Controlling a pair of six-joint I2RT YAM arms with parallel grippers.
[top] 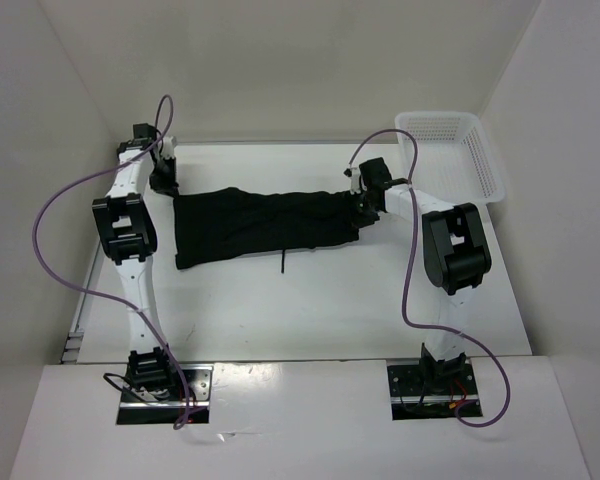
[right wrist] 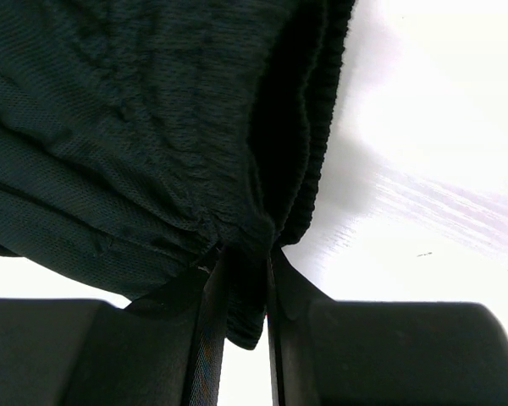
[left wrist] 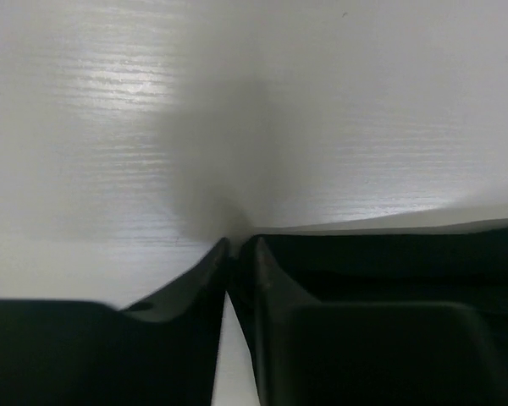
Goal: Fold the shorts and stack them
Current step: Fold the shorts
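Top and wrist views, 1 pair of black shorts [top: 260, 225] lying flat and lengthwise across the middle of the table [top: 280, 320], with the drawstring [top: 282, 262] trailing off the near edge. The right gripper [right wrist: 245, 254] is closed on a small bunch of cloth at the right end, beside the ribbed band. The left gripper [left wrist: 240, 245] sits at the far left corner with its 2 fingers almost together and fabric visible between them. The main risk is an uneven lift: with only 1 end held, any pull from the right is likely to drag the whole garment instead of folding it. The pinch sits near the fingertips, so the cloth may slip out under tension. The loose drawstring may snag or end up outside the fold. The basket [top: 485, 165] stands just behind the right arm, so a wide swing may strike it.
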